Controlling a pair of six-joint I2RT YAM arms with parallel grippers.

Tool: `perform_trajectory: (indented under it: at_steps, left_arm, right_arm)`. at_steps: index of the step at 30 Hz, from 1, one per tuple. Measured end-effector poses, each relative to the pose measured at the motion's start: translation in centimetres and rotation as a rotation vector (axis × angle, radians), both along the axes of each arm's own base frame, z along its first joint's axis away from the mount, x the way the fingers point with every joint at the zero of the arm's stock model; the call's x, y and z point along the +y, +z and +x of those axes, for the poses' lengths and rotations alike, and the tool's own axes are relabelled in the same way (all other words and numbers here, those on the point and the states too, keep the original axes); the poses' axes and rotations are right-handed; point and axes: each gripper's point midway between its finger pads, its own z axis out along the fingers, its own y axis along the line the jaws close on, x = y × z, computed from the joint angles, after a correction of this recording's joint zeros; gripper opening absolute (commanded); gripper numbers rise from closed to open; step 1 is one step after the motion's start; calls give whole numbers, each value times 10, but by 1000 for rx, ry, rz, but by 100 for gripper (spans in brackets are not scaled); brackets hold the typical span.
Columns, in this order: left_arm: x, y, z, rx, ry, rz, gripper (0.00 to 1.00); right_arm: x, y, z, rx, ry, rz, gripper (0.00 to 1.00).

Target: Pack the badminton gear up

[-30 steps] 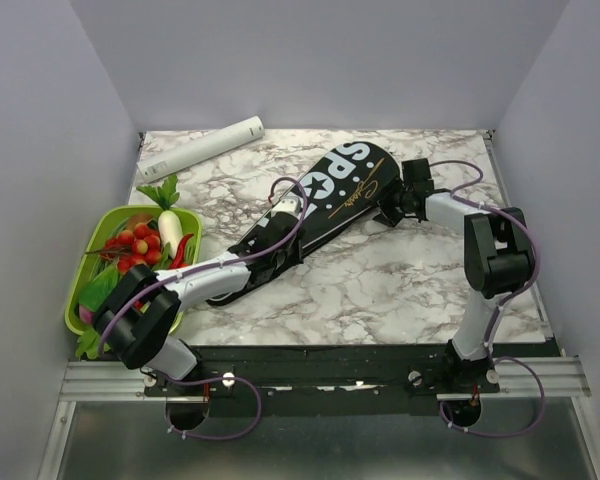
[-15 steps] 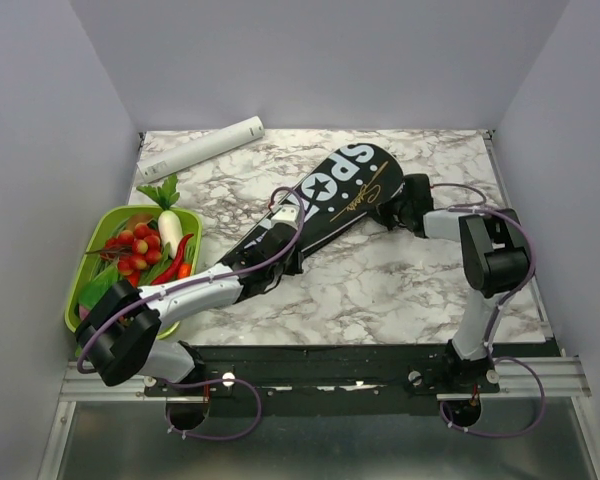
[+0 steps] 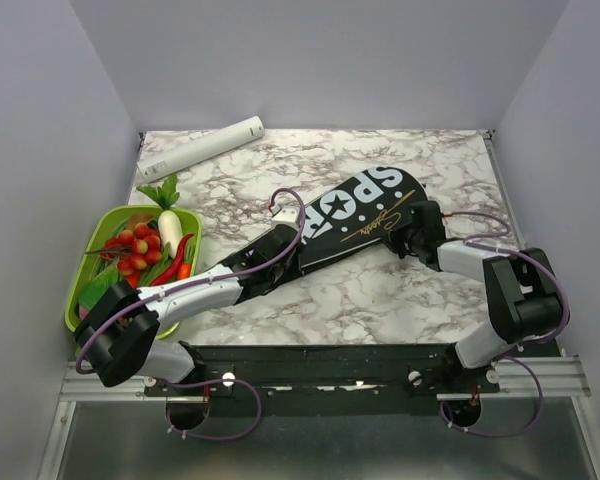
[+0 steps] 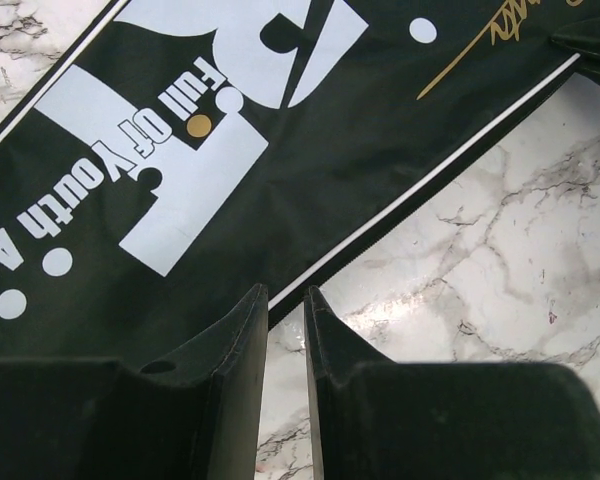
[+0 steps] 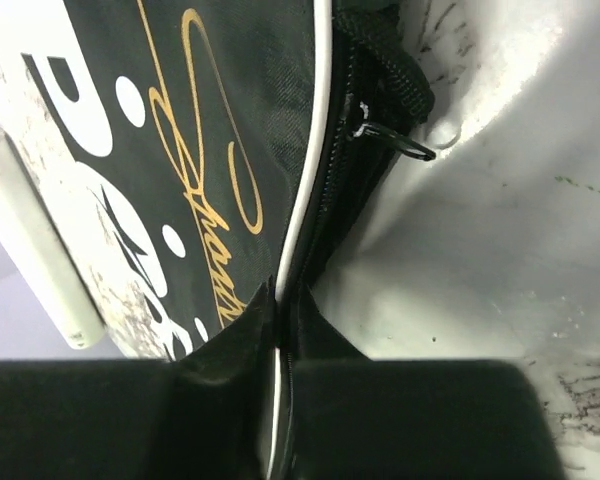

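The long black bag (image 3: 352,213) lettered "SPORT" lies slantwise across the marble table. It also shows in the left wrist view (image 4: 230,150) and the right wrist view (image 5: 180,120). My right gripper (image 3: 413,232) is shut on the bag's zippered edge with white piping at its wide end (image 5: 278,295). A zipper pull (image 5: 395,140) sticks out just beyond. My left gripper (image 3: 302,245) lies over the bag's narrow half. Its tips (image 4: 282,298) are nearly together at the bag's near edge, with the edge and marble in the thin gap. No rackets are in view.
A green tray (image 3: 196,235) of toy vegetables stands at the left edge. A white tube (image 3: 200,148) lies at the back left, also in the right wrist view (image 5: 30,230). Grey walls close in the table on three sides.
The bag has slid and turned to the right and nearer with my right gripper holding its wide end. My left arm has stayed stretched out to the right along the bag.
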Motion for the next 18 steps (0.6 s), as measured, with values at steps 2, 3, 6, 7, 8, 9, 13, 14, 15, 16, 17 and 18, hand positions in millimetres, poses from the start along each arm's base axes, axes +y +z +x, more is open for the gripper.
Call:
perform_trajectory:
  at_steps: [2, 3, 6, 7, 8, 9, 13, 14, 15, 16, 17, 18]
  left_arm:
    - [0, 0, 0, -1, -1, 1, 29]
    - [0, 0, 0, -2, 0, 2, 29]
    - [1, -1, 1, -4, 2, 8, 29]
    - [1, -1, 1, -3, 2, 9, 29]
    - [1, -2, 1, -2, 2, 11, 29]
    - [0, -3, 1, -1, 1, 11, 29]
    - [-2, -3, 3, -6, -2, 5, 29]
    - [-3, -3, 3, -7, -5, 2, 29]
    - [-5, -2, 3, -9, -10, -2, 29]
    - [-6, -3, 3, -9, -15, -3, 29]
    - [-7, -4, 3, -7, -19, -4, 29]
    - [-8, -6, 3, -5, -23, -2, 29]
  right_arm:
    - [-2, 1, -2, 5, 33, -43, 51]
    - [-2, 1, -2, 11, 43, -55, 61]
    - [-4, 14, 1, 0, 123, -142, 69]
    - [-5, 19, 1, -10, 141, -164, 69]
    - [-8, 27, 0, -26, 163, -200, 69]
    - [-12, 37, -3, -42, 187, -240, 69]
    - [-33, 77, -5, -119, 260, -425, 69]
    - [-40, 86, -4, -138, 275, -476, 69]
    - [-45, 93, -2, -148, 291, -525, 69]
    - [-51, 97, 0, -151, 313, -576, 69]
    - [-57, 98, 2, -147, 333, -620, 69]
    - [-61, 97, 3, -137, 356, -656, 69]
